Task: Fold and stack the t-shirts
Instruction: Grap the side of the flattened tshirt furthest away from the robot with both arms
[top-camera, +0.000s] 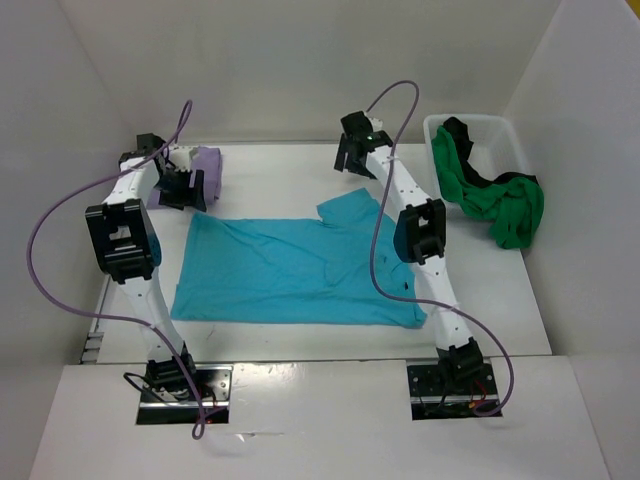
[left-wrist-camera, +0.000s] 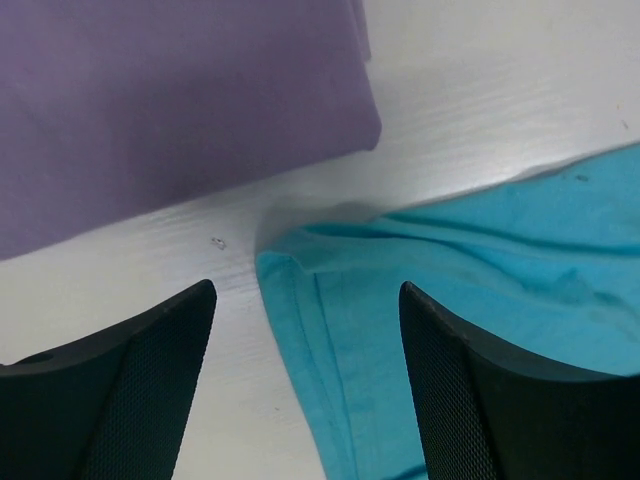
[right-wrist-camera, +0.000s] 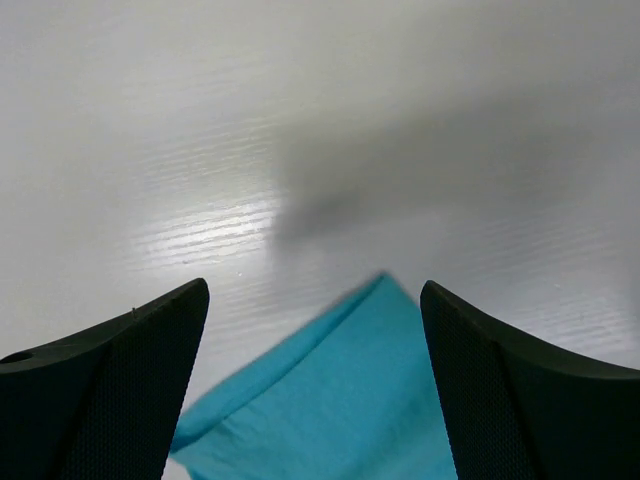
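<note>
The turquoise t-shirt (top-camera: 290, 270) lies spread flat in the middle of the table. A folded lavender t-shirt (top-camera: 205, 172) sits at the back left. My left gripper (top-camera: 185, 190) hangs open over the turquoise shirt's far left corner (left-wrist-camera: 300, 270), just short of the lavender shirt (left-wrist-camera: 170, 110). At the back, my right gripper (top-camera: 352, 155) is open above the shirt's far right sleeve tip (right-wrist-camera: 350, 390). Neither holds cloth. A green t-shirt (top-camera: 500, 205) and a black t-shirt (top-camera: 462, 140) lie in the bin.
A white plastic bin (top-camera: 500, 135) stands at the back right, with the green shirt draped over its front rim. White walls close in the table on the left, back and right. Purple cables loop over both arms.
</note>
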